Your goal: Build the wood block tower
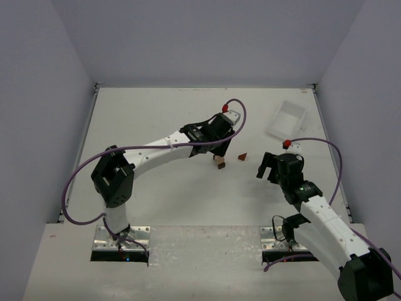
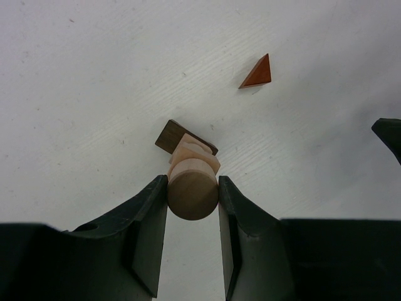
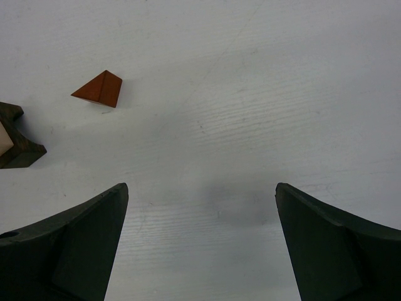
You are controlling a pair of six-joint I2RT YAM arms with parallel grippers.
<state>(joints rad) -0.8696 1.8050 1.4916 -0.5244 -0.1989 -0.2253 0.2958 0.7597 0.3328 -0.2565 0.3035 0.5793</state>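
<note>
White surface, pale walls on three sides. Your left end effector is clamped on a tan cylinder. The wrist view shows the cylinder end-on, so its axis slants down toward the tower near the middle of the surface: a dark base block with pale blocks above. Whether the cylinder is seated or just clear of the top block cannot be told. The reddish wedge lies apart, on the right-edge side of the tower, between it and your right end effector, which stands wide open and empty. Judgement: your right arm is nearer the wedge.
</note>
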